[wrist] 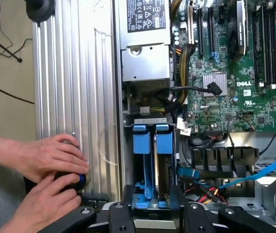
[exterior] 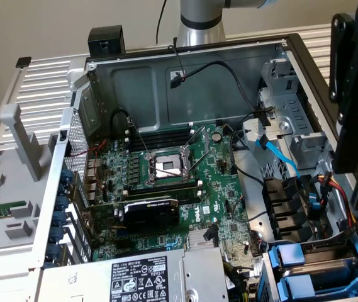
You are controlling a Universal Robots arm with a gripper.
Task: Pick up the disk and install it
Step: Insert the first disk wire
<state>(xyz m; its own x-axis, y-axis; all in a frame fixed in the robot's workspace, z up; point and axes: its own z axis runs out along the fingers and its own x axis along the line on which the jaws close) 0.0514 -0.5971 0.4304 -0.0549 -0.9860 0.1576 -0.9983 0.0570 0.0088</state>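
Silver-grey cylindrical arm (exterior: pixel 199 19) with a dark band, upper middle of the exterior view. The matte black pincer (wrist: pixel 152 206) has angular linkages studded with silver screw heads.

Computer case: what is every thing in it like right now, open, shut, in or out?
computer case, side open, insides showing.
blue carriers, two, upright side by side in their bay.
graphics card, plugged into the board.
gripper, hanging over the blue carriers.
hands, together on a dark thing beside the case.

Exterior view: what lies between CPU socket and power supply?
A black graphics card lies between the CPU socket and power supply, in the exterior view.
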